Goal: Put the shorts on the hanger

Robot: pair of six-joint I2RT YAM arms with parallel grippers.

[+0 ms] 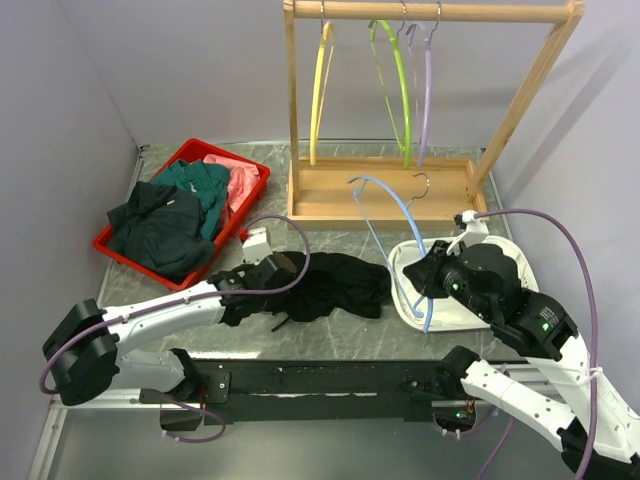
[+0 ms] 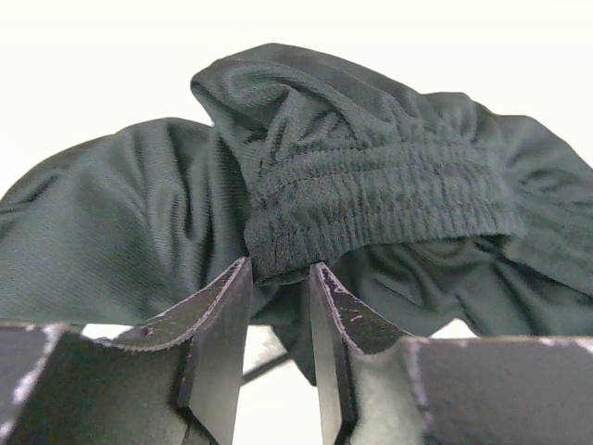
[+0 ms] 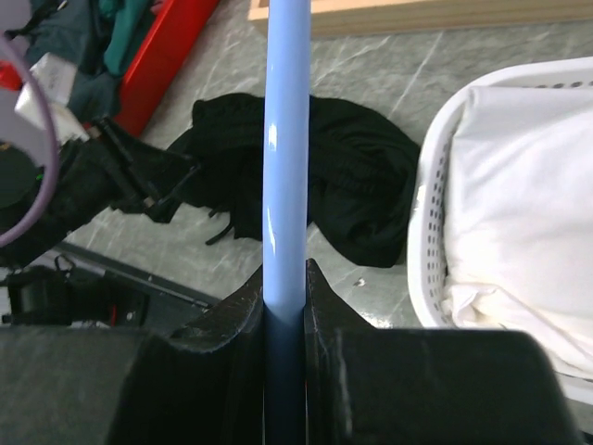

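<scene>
At table centre, the shorts [image 1: 335, 285] lie crumpled; the left gripper [image 2: 280, 271] flanks their waistband, grip uncertain. The right gripper [image 3: 284, 278] clamps the hanger [image 3: 283, 139] beside the white basket [image 3: 428, 232].

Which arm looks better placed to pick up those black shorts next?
Left. The left gripper straddles the waistband of the limp black fabric shorts; the right gripper is occupied, clamped on the thin light-blue plastic hanger.

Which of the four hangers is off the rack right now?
The light-blue hanger, clamped in the right gripper. The yellow hanger, green hanger and lilac hanger all hang from the wooden rail.
</scene>
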